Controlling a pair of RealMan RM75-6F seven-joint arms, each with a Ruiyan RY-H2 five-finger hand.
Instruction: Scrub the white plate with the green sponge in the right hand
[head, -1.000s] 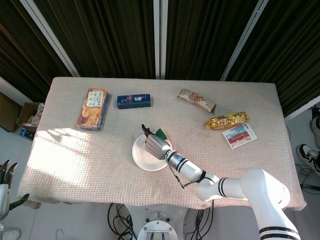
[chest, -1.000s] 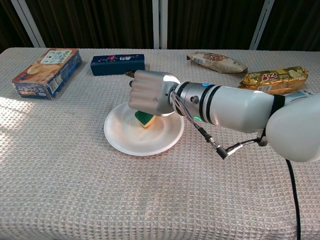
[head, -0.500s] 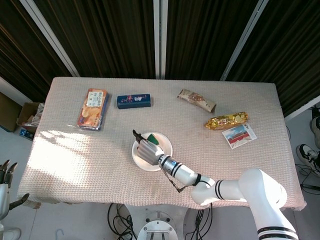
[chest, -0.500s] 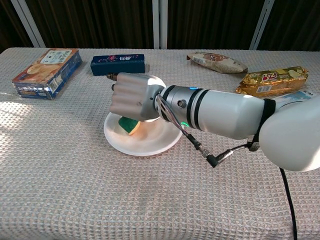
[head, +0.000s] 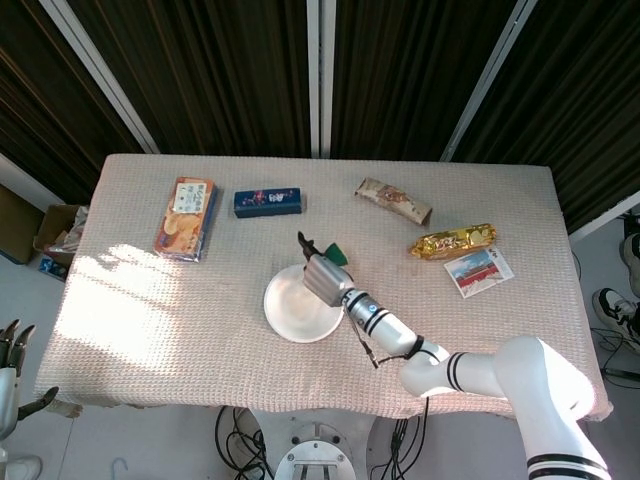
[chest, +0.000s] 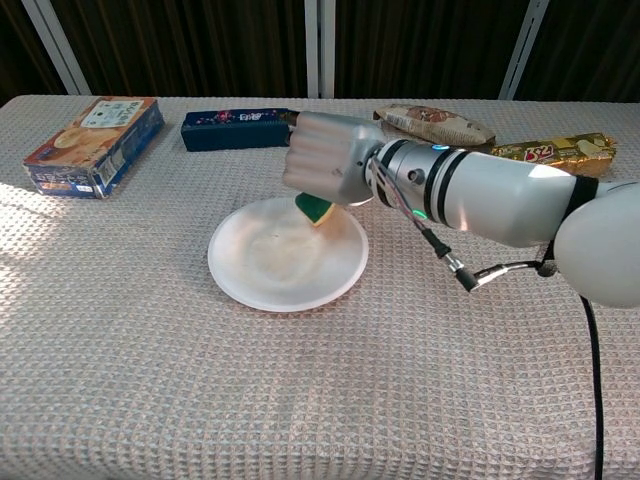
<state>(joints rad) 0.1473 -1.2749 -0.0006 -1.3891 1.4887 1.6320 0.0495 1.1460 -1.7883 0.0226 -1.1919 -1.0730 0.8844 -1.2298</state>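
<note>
At the far left edge of the head view, off the table, the left hand (head: 12, 350) hangs with its fingers apart and holding nothing. On the tablecloth (head: 130, 310) lie five packaged goods: one orange biscuit box (head: 185, 218), one dark blue box (head: 269, 202), one brown snack packet (head: 393, 201), one gold wrapper (head: 453, 241), and one small red-and-white packet (head: 479, 271). There is one white plate (chest: 265, 260), round, flat near the table's middle. The right hand (chest: 328, 160) has its fingers curled tight around the one green sponge (chest: 317, 210), which points down onto the plate's far right rim, its long axis roughly upright.
</note>
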